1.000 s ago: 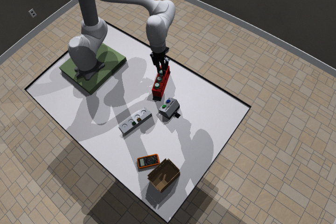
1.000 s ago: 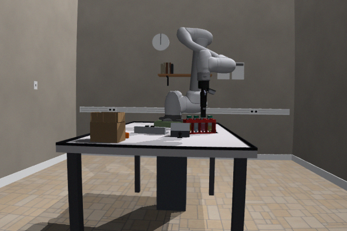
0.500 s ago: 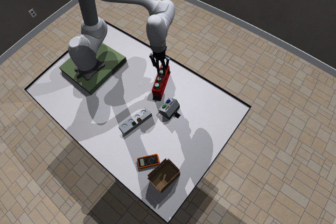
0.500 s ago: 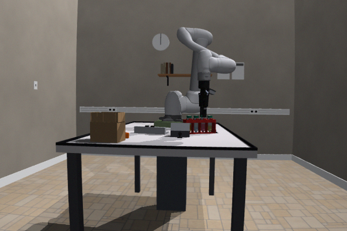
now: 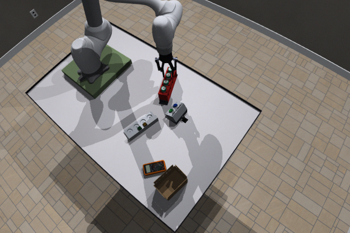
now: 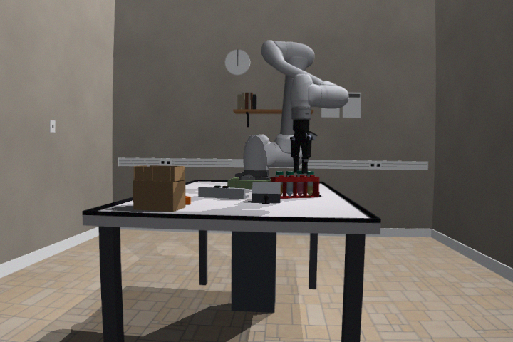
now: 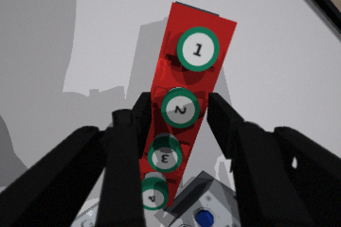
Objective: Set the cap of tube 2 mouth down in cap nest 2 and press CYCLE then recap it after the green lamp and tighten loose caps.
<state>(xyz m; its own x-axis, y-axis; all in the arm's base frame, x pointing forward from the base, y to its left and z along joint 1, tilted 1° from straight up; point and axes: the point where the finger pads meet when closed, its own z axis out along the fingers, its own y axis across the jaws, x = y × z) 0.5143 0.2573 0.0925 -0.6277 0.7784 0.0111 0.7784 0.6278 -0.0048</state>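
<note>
The red decapping station point(image 5: 167, 85) holds tubes with green caps numbered 1 point(image 7: 198, 48), 2 point(image 7: 180, 108), 3 point(image 7: 164, 155) and 4 point(image 7: 153, 192), all on their tubes. My gripper point(image 7: 179, 106) points straight down over the station and straddles cap 2. Its fingers stand a little apart from the cap on both sides, so it is open and holds nothing. In the side view, the fingertips point(image 6: 299, 169) are at about cap-top height. The grey cap tray point(image 5: 140, 126) lies nearer the table's middle with its nests empty. The key housing point(image 5: 176, 111) carries the blue key point(image 5: 175, 105) and the green key point(image 5: 170, 110).
An orange multimeter point(image 5: 154, 167) and an open cardboard box point(image 5: 170, 181) sit near the far end of the table. The arm's green base plate point(image 5: 96, 70) is at the other end. The key housing stands just past the end of the station.
</note>
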